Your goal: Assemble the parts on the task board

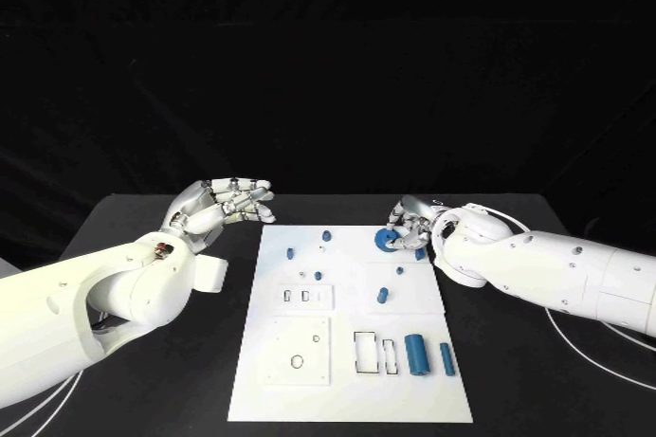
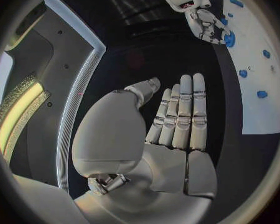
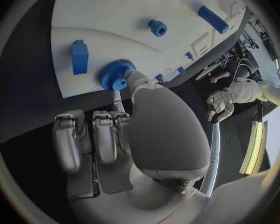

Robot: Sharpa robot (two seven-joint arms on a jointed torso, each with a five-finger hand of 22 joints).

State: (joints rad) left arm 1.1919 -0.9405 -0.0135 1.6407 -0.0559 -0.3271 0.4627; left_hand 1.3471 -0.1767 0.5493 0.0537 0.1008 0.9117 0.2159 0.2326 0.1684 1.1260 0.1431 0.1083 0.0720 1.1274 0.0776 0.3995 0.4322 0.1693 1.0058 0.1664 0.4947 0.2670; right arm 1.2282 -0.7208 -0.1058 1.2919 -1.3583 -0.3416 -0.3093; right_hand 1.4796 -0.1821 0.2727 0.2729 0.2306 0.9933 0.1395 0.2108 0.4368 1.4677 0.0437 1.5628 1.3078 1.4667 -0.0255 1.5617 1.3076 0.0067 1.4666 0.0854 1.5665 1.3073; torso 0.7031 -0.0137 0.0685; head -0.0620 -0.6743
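Leftward, the left hand [image 1: 229, 203] hangs off the board's [image 1: 274, 380] far-left corner, fingers straight and side by side, holding nothing, w/ bare black table [image 1: 164, 399] around it. Near the board's far-right edge, the right hand [image 1: 414, 227] pinches a blue gear [image 1: 387, 239] just above the board surface, other fingers curled. Two blue cylinders [image 1: 415, 354] lie by the near-right corner.

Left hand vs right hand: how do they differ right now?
The left hand holds nothing, hovering off the task board over the black table; the right hand pinches the blue gear at the board's right edge. In the left wrist view the left hand's fingers lie straight together; the right's curl in. Both are silver, on white arms.
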